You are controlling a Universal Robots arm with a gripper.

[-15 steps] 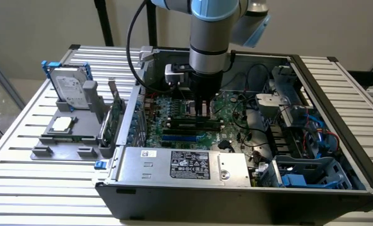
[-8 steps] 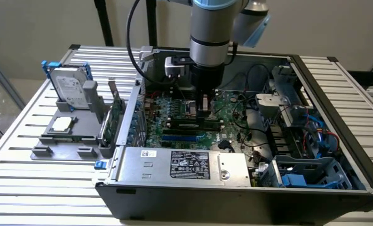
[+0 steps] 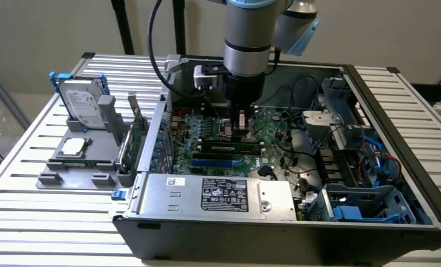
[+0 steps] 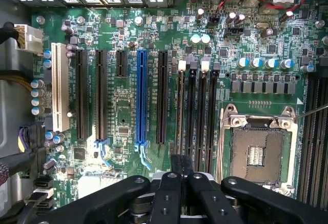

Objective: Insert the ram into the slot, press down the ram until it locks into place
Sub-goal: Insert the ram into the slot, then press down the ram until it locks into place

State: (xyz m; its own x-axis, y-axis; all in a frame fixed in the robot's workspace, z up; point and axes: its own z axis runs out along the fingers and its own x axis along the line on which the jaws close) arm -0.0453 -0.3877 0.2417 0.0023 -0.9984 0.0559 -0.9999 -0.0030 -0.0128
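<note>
The ram point(image 3: 228, 147) stands seated in a black slot point(image 3: 205, 151) on the motherboard inside the open computer case. In the wrist view the ram point(image 4: 180, 106) shows edge-on as a thin greenish strip in the outermost of several parallel slots point(image 4: 202, 111), on the side of the blue socket. My gripper point(image 3: 240, 127) comes straight down from the arm and hangs just above the ram. Its black fingers point(image 4: 174, 165) are pressed together, with nothing between them, over the middle part of the ram. Whether they touch the ram I cannot tell.
A blue socket point(image 4: 141, 101) and black expansion sockets lie beside the memory slots, and an empty processor socket point(image 4: 259, 149) on the other side. The power supply point(image 3: 213, 194) and cables crowd the case. Outside it stand a hard drive point(image 3: 83, 103), a grey fixture point(image 3: 75, 161) and a green card point(image 3: 135, 139).
</note>
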